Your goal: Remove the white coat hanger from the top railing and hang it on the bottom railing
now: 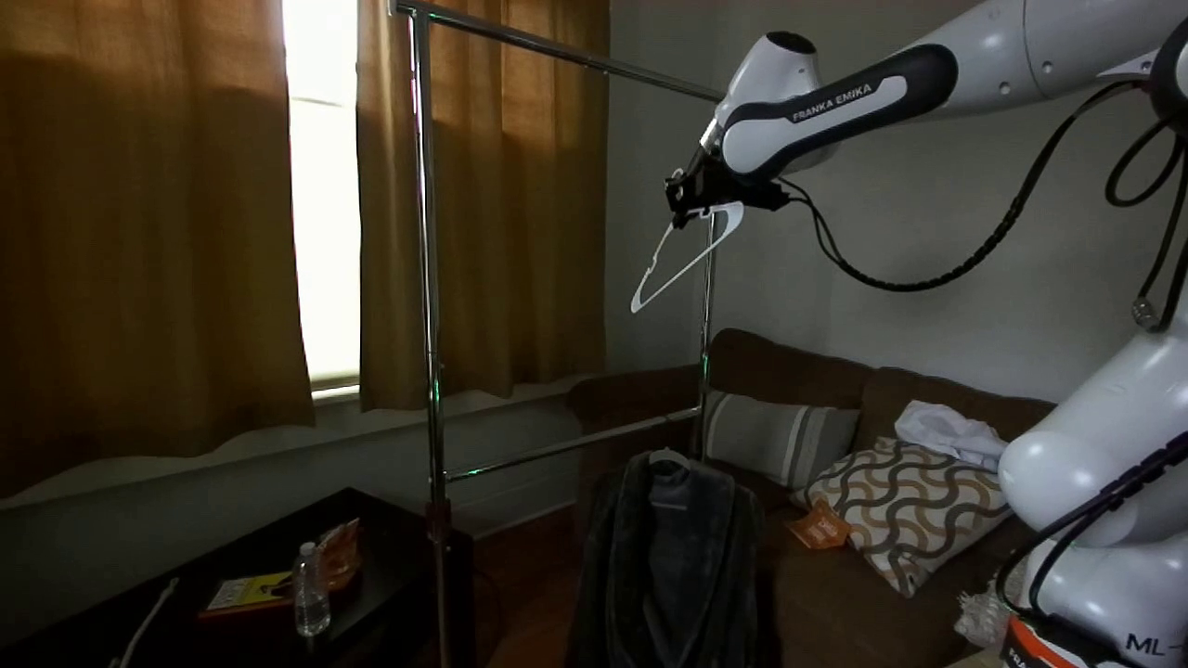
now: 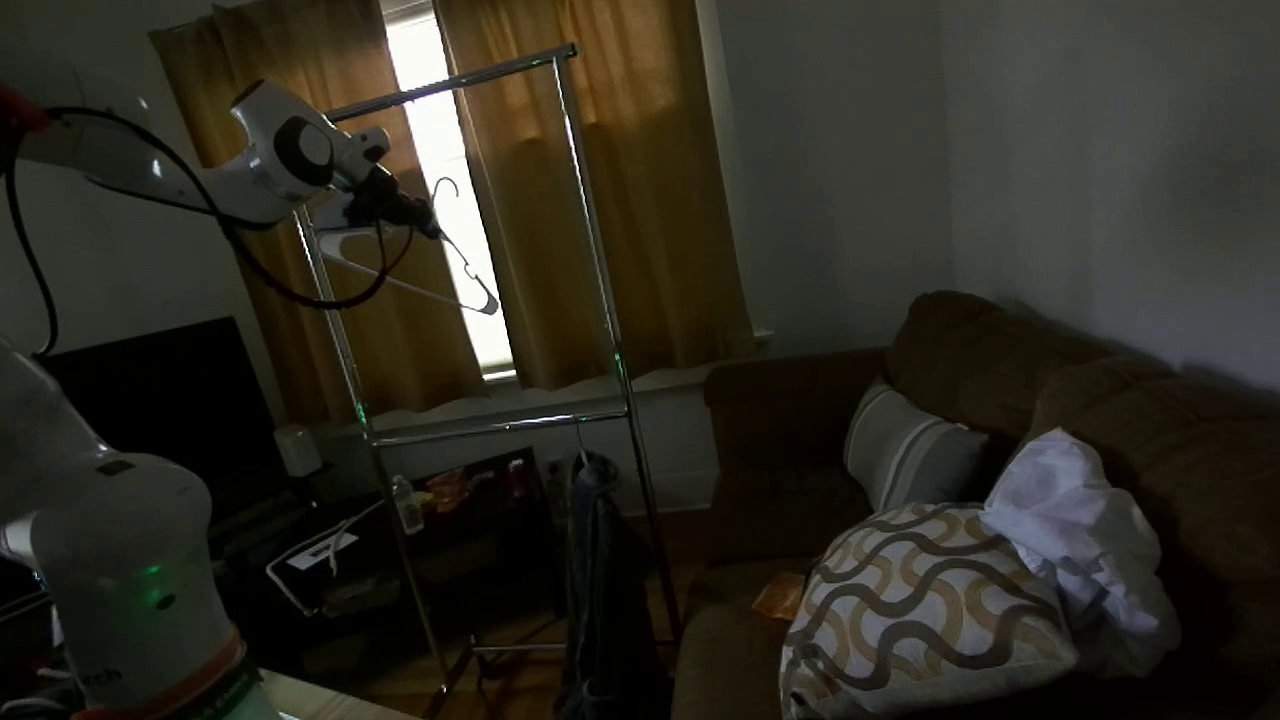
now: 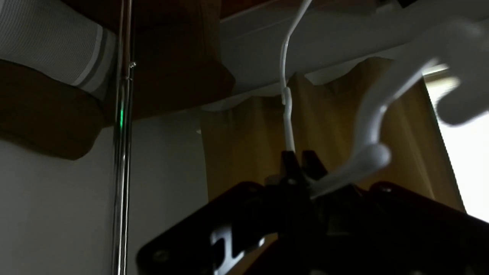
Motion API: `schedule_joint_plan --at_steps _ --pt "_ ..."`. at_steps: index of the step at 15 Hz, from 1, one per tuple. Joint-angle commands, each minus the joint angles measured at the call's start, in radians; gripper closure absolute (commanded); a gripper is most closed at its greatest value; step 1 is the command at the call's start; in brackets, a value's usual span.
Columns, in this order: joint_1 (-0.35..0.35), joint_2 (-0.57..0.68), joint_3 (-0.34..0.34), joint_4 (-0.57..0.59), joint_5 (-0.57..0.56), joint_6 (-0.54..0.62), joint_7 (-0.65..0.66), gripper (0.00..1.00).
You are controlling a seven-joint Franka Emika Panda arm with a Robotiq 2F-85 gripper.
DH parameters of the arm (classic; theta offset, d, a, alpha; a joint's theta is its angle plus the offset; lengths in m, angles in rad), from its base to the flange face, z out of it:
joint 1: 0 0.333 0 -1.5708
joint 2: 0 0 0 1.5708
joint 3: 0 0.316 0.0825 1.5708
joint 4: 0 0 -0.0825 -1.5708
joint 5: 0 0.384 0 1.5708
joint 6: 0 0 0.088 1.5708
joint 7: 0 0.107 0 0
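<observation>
My gripper (image 1: 682, 215) is shut on the white coat hanger (image 1: 685, 270), near the base of its hook. In an exterior view (image 2: 437, 228), the hanger (image 2: 487, 303) tilts, and its hook curves up above the fingers. The hanger is off the top railing (image 1: 557, 46), below its height. The bottom railing (image 1: 575, 441) is well below the hanger; both railings also show in an exterior view, the top railing (image 2: 450, 82) and the bottom railing (image 2: 500, 427). In the wrist view, white hanger parts (image 3: 287, 114) extend from my dark fingertips (image 3: 301, 158); some are blurred.
A dark jacket (image 1: 668, 566) hangs low at the rack's bottom railing. The rack's upright posts (image 1: 427, 278) stand near the arm. A brown couch with pillows (image 2: 930, 600) is beside the rack. A dark table with a bottle (image 1: 310, 594) stands behind, near the curtains.
</observation>
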Motion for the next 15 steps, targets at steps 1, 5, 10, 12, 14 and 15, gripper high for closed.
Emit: schedule_joint_plan --at_steps 1,5,10,12,14,15 --pt "-0.01 0.0 0.008 0.002 0.01 -0.001 -0.008 0.92" --pt "-0.01 0.001 0.008 0.003 0.01 0.0 -0.008 0.98" --pt "0.014 0.07 -0.017 -0.003 0.085 -0.064 -0.027 0.98" --pt "0.037 0.096 -0.034 -0.002 0.153 -0.112 -0.053 0.98" --pt "0.06 0.121 -0.055 -0.002 0.247 -0.163 -0.089 0.98" --pt "0.064 0.127 -0.06 0.001 0.277 -0.195 -0.095 0.98"
